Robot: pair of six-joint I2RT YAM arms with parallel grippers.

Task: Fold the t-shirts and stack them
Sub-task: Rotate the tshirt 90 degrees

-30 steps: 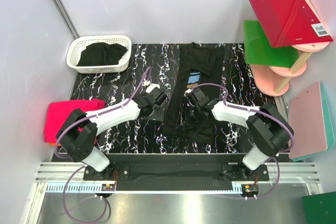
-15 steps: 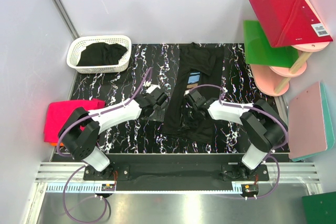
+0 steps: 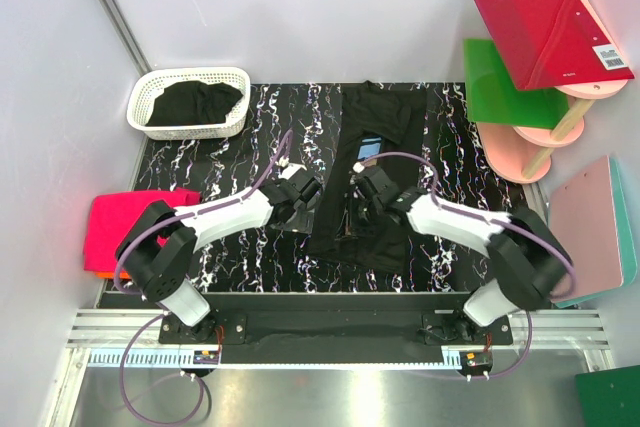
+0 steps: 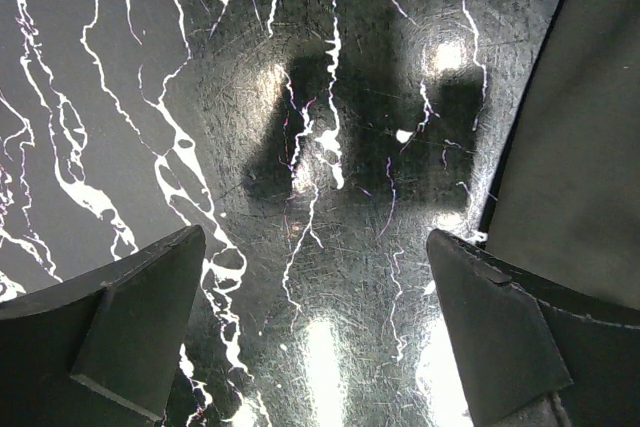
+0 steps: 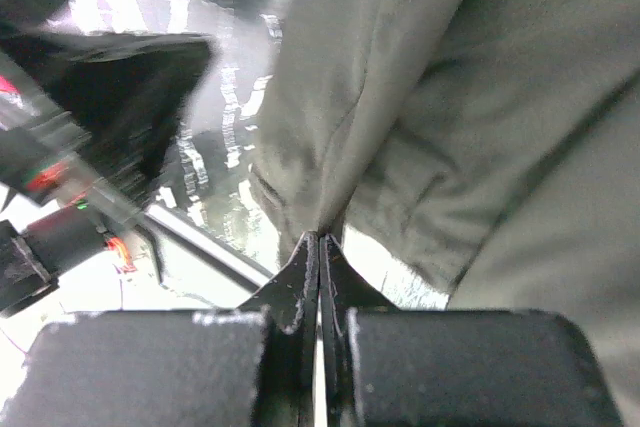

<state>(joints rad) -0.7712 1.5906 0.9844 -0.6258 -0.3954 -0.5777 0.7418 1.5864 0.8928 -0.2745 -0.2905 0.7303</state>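
Right gripper (image 5: 320, 247) is clamped tight on a crease of the black t-shirt (image 5: 450, 97), in the shirt's near half. Left gripper (image 4: 320, 317) is wide apart, nothing in it, low over bare table (image 4: 200, 97). It sits at 9 o'clock of the shirt, and the cloth edge lies just beside its right finger.

Likely step: cross-fold of the strip, near end carried toward 12 o'clock. To do it well:
- The left gripper should take a matching pinch on the 9 o'clock edge, level with the right one.
- Lift both together, low and even, so the layers don't slide.
- Lay the near edge square on the far one, then let go.

The shirt (image 3: 375, 117) lies at table centre, already narrowed to a long strip. Its long axis runs 6 to 12 o'clock, with the far end leaning slightly to 1. The wider far end is probably the shoulders; a small print patch (image 3: 370, 147) shows mid-strip.

Folded hot-pink shirt (image 3: 135, 222) sits on the table's edge at 9 o'clock. White basket (image 3: 190, 80) at far 10 o'clock holds more black cloth.
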